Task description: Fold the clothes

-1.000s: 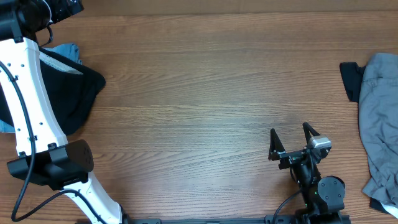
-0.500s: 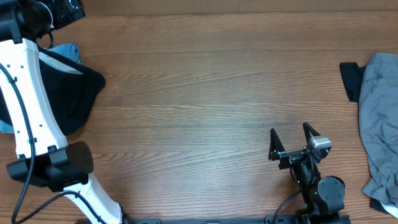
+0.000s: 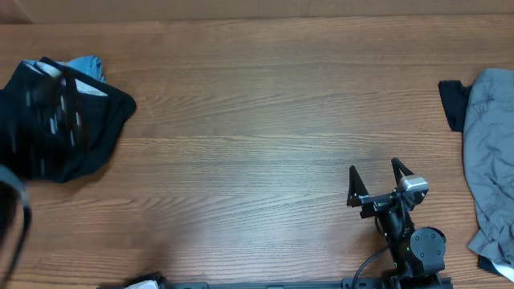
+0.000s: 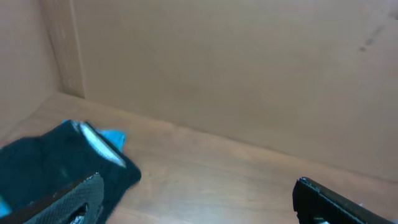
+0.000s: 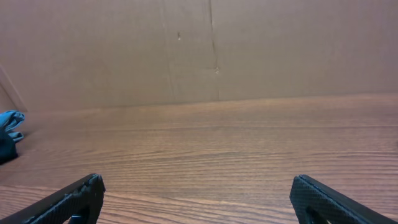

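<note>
A black garment [image 3: 96,120] lies folded at the table's far left, with a light blue cloth [image 3: 87,64] at its far edge. Both show in the left wrist view, the black garment [image 4: 37,165] and the blue cloth [image 4: 113,137]. A grey garment [image 3: 490,152] lies at the right edge over a black one [image 3: 452,103]. My left arm is a dark blur [image 3: 48,120] over the black garment. My left gripper [image 4: 199,202] is open and empty above the wood. My right gripper [image 3: 377,172] is open and empty near the front, and it also shows in the right wrist view [image 5: 199,199].
A brown cardboard wall [image 5: 199,50] stands along the table's far side. The wooden tabletop [image 3: 257,136] stretches between the two clothing piles. The right arm's base [image 3: 418,249] sits at the front edge.
My left arm has swung fast away from the far left corner; its white links have left the overhead view and it is now a blur over the black garment. The right arm has not moved.
</note>
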Robot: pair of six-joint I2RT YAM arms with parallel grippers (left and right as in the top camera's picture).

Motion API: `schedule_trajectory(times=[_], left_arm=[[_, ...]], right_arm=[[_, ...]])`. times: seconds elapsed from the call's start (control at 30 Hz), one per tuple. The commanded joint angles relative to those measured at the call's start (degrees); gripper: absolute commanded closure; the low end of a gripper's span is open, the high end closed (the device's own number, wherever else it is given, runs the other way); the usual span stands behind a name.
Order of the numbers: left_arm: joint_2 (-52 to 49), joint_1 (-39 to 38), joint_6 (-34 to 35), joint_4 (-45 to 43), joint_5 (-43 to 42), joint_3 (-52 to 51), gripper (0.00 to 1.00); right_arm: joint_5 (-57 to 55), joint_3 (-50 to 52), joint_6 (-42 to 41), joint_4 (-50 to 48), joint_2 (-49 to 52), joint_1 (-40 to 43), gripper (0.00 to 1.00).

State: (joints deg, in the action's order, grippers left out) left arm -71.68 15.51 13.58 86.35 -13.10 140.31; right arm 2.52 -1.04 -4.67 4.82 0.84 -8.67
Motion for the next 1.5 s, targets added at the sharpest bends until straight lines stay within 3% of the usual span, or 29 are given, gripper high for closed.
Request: schedule_trajectory(times=[0.0, 0.23, 0.4, 0.63, 0.83, 1.13, 1.47], left_arm=[[7.8, 0.2, 0.2, 5.2, 0.4, -3.2, 0.0], [23.4, 0.2, 0.2, 5.2, 2.1, -21.6, 0.0], [36.0, 0.2, 0.2, -6.6, 2.1, -46.4, 0.0], [49.7, 0.2, 8.3, -42.7, 2.1, -83.1, 0.0], [57.8, -0.7, 12.4, -68.0, 2.5, -104.8, 0.0], [66.3, -9.0, 12.4, -80.3, 20.1, -120.1, 0.0], [69.0, -10.6, 12.3, -93.4, 21.4, -130.3, 0.0]], right_arm=[[-0.5, 0.6, 0.2, -0.2, -0.6, 0.2, 0.0], [-0.5, 0.6, 0.2, -0.2, -0.6, 0.2, 0.0], [-0.5, 0.6, 0.2, -0.2, -0.6, 0.2, 0.0], [-0.5, 0.6, 0.2, -0.2, -0.6, 0.2, 0.0], [-0.5, 0.6, 0.2, -0.2, -0.6, 0.2, 0.0], [-0.5, 0.6, 0.2, -0.2, -0.6, 0.2, 0.0], [-0.5, 0.6, 0.2, -0.2, -0.6, 0.2, 0.0]])
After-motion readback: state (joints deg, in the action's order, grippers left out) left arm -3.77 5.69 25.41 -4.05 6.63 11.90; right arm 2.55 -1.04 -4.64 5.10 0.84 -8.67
